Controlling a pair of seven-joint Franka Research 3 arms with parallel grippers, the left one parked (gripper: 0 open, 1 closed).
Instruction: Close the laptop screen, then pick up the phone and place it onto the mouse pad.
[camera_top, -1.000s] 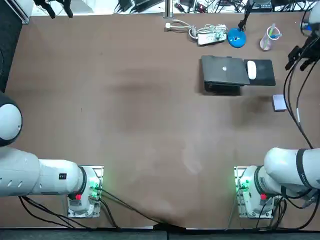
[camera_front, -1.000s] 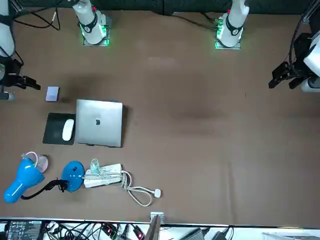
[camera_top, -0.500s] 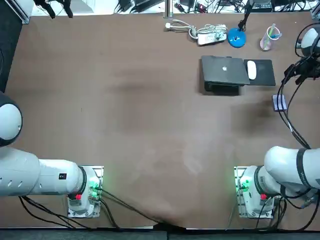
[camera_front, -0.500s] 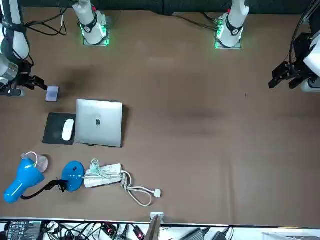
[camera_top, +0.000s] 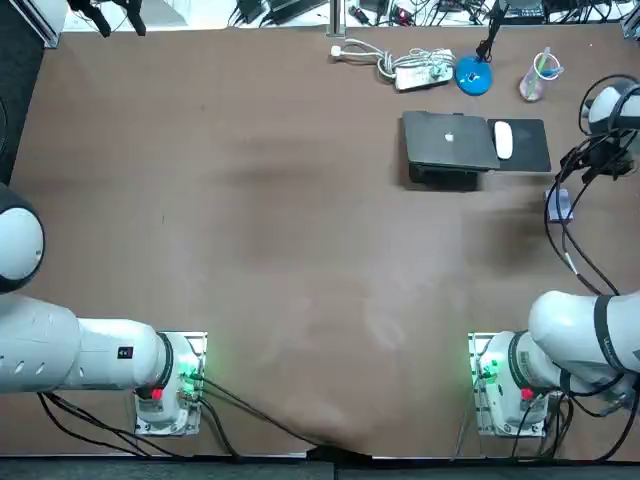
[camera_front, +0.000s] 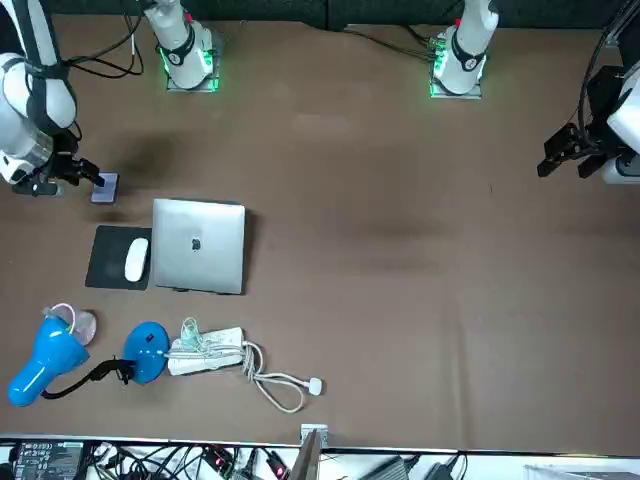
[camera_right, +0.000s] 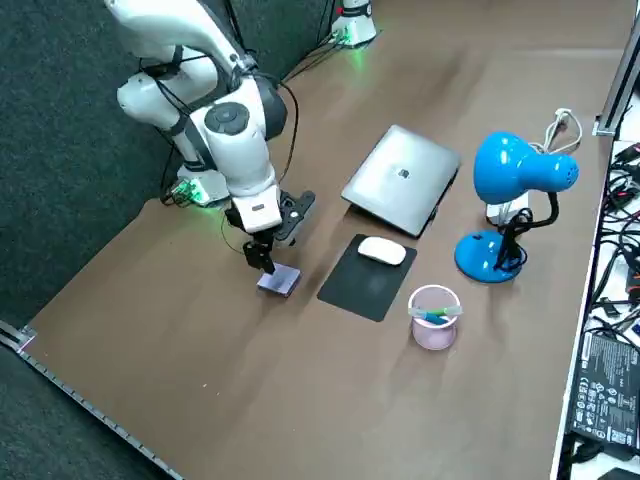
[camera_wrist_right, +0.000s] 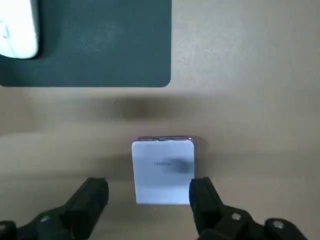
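The grey laptop (camera_top: 450, 140) lies shut on the table, with the dark mouse pad (camera_top: 530, 152) against its right side and a white mouse (camera_top: 503, 138) on the pad. The small pale phone (camera_top: 558, 205) lies flat on the table just nearer me than the pad. My right gripper (camera_top: 572, 178) hangs low over the phone and is open. In the right wrist view the phone (camera_wrist_right: 162, 170) sits between my fingers (camera_wrist_right: 92, 200), close to the gripper (camera_wrist_right: 148, 197), with the pad (camera_wrist_right: 100, 45) beyond. From the side, the gripper (camera_right: 262, 258) hovers at the phone (camera_right: 279, 280).
A blue desk lamp (camera_right: 520, 175) and a clear cup with pens (camera_right: 433, 315) stand beyond the mouse pad (camera_right: 368, 278). A white power strip with its cable (camera_top: 420, 72) lies behind the laptop. The table's right edge is well away from the phone.
My right gripper has swung in from the right toward the phone and come down over it. The laptop, mouse and phone have not moved.
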